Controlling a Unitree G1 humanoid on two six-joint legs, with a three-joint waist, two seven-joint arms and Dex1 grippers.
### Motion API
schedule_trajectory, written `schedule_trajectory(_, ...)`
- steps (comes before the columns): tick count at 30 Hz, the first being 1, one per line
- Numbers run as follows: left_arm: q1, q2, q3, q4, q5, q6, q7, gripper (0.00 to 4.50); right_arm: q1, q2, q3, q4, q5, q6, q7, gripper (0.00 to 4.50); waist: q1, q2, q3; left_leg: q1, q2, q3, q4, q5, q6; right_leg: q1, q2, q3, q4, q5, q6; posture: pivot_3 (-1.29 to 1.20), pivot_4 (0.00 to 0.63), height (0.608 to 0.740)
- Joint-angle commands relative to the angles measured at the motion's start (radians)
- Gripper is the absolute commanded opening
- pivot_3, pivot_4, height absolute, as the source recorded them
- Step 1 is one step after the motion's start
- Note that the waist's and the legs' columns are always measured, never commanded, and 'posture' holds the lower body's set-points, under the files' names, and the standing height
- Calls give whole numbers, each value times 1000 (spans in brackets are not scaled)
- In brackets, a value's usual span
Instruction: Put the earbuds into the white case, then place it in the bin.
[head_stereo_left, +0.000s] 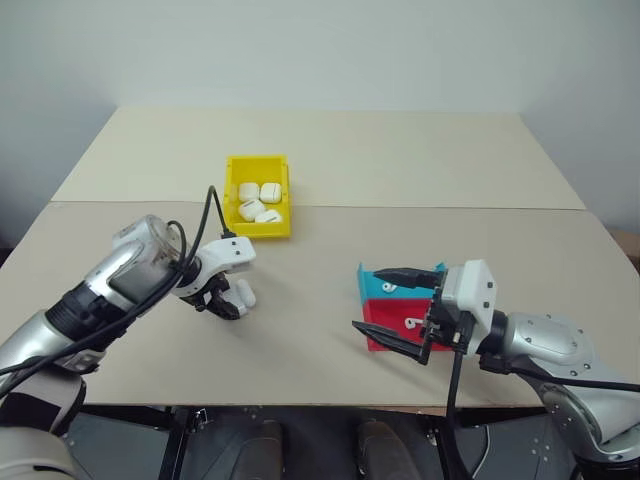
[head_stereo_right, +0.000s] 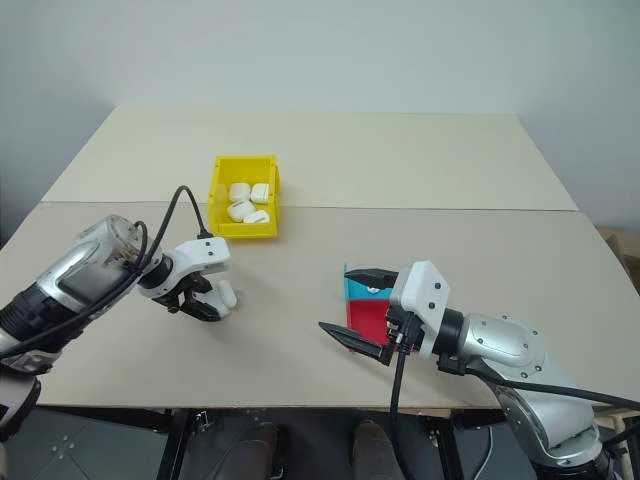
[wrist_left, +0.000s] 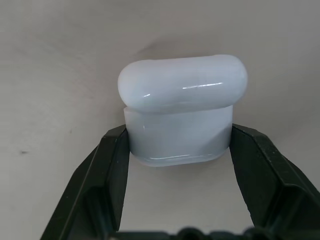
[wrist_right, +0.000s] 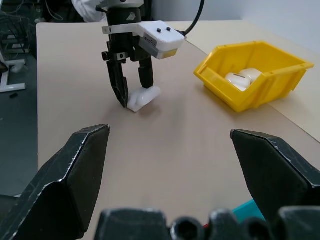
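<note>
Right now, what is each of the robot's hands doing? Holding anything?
Left gripper: fingers closed around the white case, which is above the table.
Right gripper: fingers wide open, holding nothing.

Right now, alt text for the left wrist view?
A glossy white case is held above the beige table between the left pincer's two black fingers, which flank its lower half. Its lid appears closed.

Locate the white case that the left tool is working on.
The white case is held above the table, on the robot's left, between the left tool fingers, nearer than the yellow bin.
</note>
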Motion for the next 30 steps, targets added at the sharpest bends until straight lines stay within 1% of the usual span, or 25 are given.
schedule_trajectory(1,69,-15,240,-46,-37,-51,137,2749,2,-12,-27,-13,6,-16,12,4500,1,0,0,0,0,0,0,0,0,0,0,0,0,0,0,0,150,740)
schedule_trajectory(3,141,-80,435,-107,-88,-68,230,2749,3,-17,-35,2,2,-28,27,4500,3,0,0,0,0,-2,0,0,0,0,-1,0,0,0,0,0,150,740)
schedule_trajectory(6,226,-161,647,-227,-191,-95,271,2749,-15,-27,-46,35,0,-40,49,4500,6,0,0,-2,0,-6,2,0,0,0,-1,-1,-1,0,0,0,150,740)
schedule_trajectory(8,259,-253,736,-323,-240,-107,347,2749,-49,-31,-48,64,0,-39,62,4500,6,0,0,-3,0,-7,2,0,1,-1,-2,-1,-1,0,0,0,150,740)
schedule_trajectory(9,263,-304,755,-361,-259,-98,388,2749,-65,-35,-46,77,-2,-41,70,4500,8,0,0,-3,0,-7,3,-1,1,0,-2,-2,0,0,0,0,150,740)
schedule_trajectory(11,284,-422,760,-426,-281,-160,469,2749,-94,-45,-46,104,1,-47,96,4500,13,0,0,-3,0,-9,5,-1,1,2,-2,-4,0,1,1,0,150,740)
schedule_trajectory(12,287,-477,740,-444,-290,-190,500,2749,-110,-52,-46,114,0,-48,108,4500,14,1,-1,-3,-1,-9,6,-1,1,2,-2,-3,0,1,1,0,150,740)
schedule_trajectory(14,279,-547,684,-447,-305,-237,521,2749,-131,-68,-52,136,0,-51,132,4500,15,1,-1,-2,-1,-9,6,-1,1,3,-2,-3,-1,2,1,0,150,740)
schedule_trajectory(16,264,-637,672,-422,-381,-296,499,2749,-150,-92,-66,153,4,-48,157,4500,16,1,-1,-2,-1,-9,6,-1,1,3,-2,-3,-1,2,1,0,150,740)
schedule_trajectory(19,240,-747,679,-345,-523,-447,372,2749,-169,-146,-84,171,0,-33,192,4500,16,1,-1,-3,-1,-9,6,-1,1,2,-2,-3,-1,2,1,0,150,740)
schedule_trajectory(22,196,-787,640,-283,-564,-505,327,2749,-176,-210,-87,185,-18,-12,218,4500,15,1,-1,-3,-1,-9,6,-1,2,2,-2,-3,-1,2,1,0,150,740)
schedule_trajectory(24,181,-792,607,-238,-576,-572,254,2749,-177,-264,-79,187,-42,4,230,4500,12,2,-2,-3,-1,-7,6,-1,2,2,-2,-3,-1,2,1,0,150,740)
schedule_trajectory(28,194,-751,589,-146,-632,-711,18,2749,-167,-335,-91,184,-44,23,267,4500,4,4,-3,-2,-1,-2,6,-1,2,3,-1,-2,-1,2,1,0,150,740)
schedule_trajectory(30,193,-738,580,-113,-634,-741,-18,2749,-167,-356,-103,182,-39,44,268,4500,1,4,-3,-2,-1,-2,6,-2,2,3,0,-2,-1,2,1,0,150,740)
